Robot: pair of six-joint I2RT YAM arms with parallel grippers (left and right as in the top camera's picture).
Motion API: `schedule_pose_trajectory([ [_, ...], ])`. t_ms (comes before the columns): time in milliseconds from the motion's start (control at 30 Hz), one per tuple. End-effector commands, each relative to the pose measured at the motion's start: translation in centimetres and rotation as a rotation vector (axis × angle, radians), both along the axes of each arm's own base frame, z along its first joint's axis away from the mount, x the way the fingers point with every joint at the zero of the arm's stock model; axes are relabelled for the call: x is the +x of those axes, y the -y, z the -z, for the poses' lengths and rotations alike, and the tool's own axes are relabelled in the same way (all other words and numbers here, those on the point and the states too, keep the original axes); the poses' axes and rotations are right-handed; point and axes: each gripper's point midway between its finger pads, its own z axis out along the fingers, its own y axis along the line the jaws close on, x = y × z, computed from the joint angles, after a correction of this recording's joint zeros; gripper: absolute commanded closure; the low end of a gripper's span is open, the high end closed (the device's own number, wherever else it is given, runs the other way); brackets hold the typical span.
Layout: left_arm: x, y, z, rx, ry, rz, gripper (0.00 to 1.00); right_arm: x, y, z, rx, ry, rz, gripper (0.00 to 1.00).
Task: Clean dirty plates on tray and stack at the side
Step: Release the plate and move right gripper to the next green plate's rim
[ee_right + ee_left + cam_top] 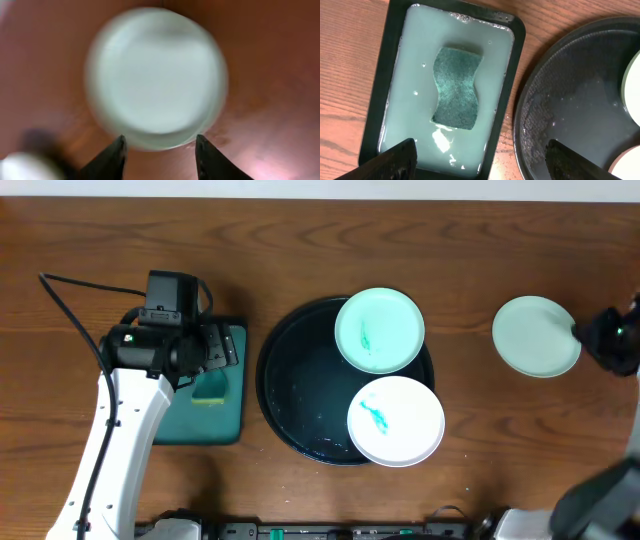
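The round black tray holds a mint-green plate and a white plate, each with a teal smear. A second mint-green plate, with no smear, lies on the table at the right; it also fills the blurred right wrist view. My right gripper is open and empty just off that plate's edge, at the table's right edge in the overhead view. My left gripper is open and empty above the green rectangular tray.
A dark green rectangular tray left of the black tray holds pale soapy water and a green sponge. A black cable loops from my left arm. The black tray's floor looks wet.
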Motion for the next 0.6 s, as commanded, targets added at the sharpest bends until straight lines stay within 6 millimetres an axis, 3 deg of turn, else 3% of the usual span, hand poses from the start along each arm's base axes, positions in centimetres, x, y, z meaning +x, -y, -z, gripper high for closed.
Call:
schedule_pose_trajectory([
  [0, -0.1, 0.0, -0.3, 0.000, 0.010, -0.008, 0.18, 1.2, -6.3, -6.5, -0.036, 0.193, -0.256, 0.37],
  [33, -0.1, 0.0, -0.3, 0.000, 0.010, -0.008, 0.18, 1.4, -7.8, -7.3, -0.032, 0.218, -0.298, 0.21],
  [133, -0.1, 0.0, -0.3, 0.000, 0.010, -0.008, 0.18, 1.9, -11.9, -7.8, -0.016, 0.250, -0.444, 0.14],
  [233, -0.1, 0.0, -0.3, 0.000, 0.010, -0.008, 0.18, 2.7, -14.9, -6.2, -0.001, 0.219, -0.550, 0.08],
  [267, -0.1, 0.0, -0.3, 0.000, 0.010, -0.008, 0.18, 3.4, -17.0, -4.5, -0.009, 0.193, -0.655, 0.17],
  [333, -0.1, 0.0, -0.3, 0.000, 0.008, -0.008, 0.18, 4.3, -18.7, -2.4, -0.002, 0.163, -0.726, 0.30],
  [567, -0.2, 0.0, -0.3, 0.000, 0.006, -0.008, 0.18, 7.2, -23.0, 5.0, 0.061, 0.074, -0.827, 0.35],
])
